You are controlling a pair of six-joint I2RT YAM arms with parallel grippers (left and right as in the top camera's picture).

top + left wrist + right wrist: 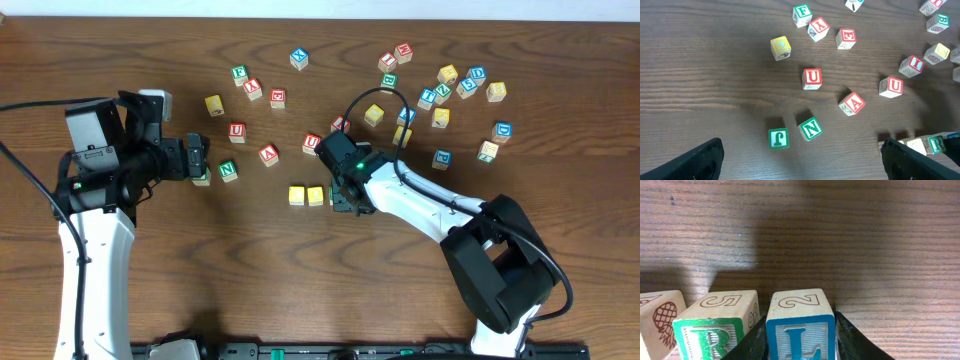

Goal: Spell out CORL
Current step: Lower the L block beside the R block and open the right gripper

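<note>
CORL ends with the L cube (800, 327), which sits on the desk (865, 240) between the fingers of the right hand (800, 317). The fingers lie close along both its flanks, but whether they clamp it or merely bracket it cannot be told. This position places the L just beside the R cube (715, 332), faces forward, which judges as closing out the word. From overhead the right hand covers both pale cubes. Only the two yellow cubes (306, 195) show to their left, not quite touching, with letters too small to read. Lower cube edges are cut off in the wrist view. The left hand (198, 160) stands wide apart and empty, well clear of the row.
</note>
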